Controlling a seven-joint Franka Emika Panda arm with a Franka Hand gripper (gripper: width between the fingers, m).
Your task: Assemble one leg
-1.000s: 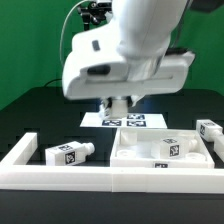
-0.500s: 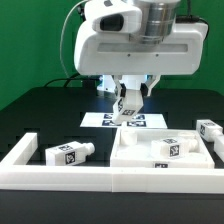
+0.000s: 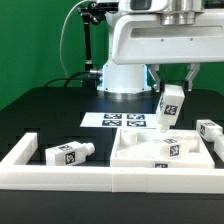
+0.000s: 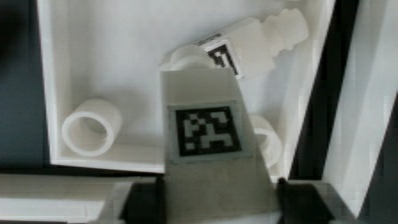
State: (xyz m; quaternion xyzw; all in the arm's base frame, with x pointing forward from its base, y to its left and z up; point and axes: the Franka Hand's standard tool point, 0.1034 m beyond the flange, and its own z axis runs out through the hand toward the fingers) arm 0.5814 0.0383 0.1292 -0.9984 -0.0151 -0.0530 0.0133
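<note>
My gripper [image 3: 172,90] is shut on a leg [image 3: 169,107], a chunky white peg with a marker tag, and holds it tilted in the air above the right part of the flat white square panel [image 3: 135,150]. In the wrist view the held leg [image 4: 208,130] fills the middle between my dark fingers [image 4: 150,196], with my gripper [image 4: 217,200] closed on its sides. A second leg [image 3: 168,148] lies on the panel below; it also shows in the wrist view [image 4: 249,45]. The panel's round hole [image 4: 86,131] lies beside the held leg.
A third leg [image 3: 70,153] lies on the black table at the exterior view's left, a further one [image 3: 209,130] at its right edge. The long white rail border [image 3: 90,181] runs along the front. The marker board [image 3: 122,120] lies behind the panel.
The arm has moved toward the exterior view's right with the leg in its gripper, from above the panel's left part to above the panel's right part.
</note>
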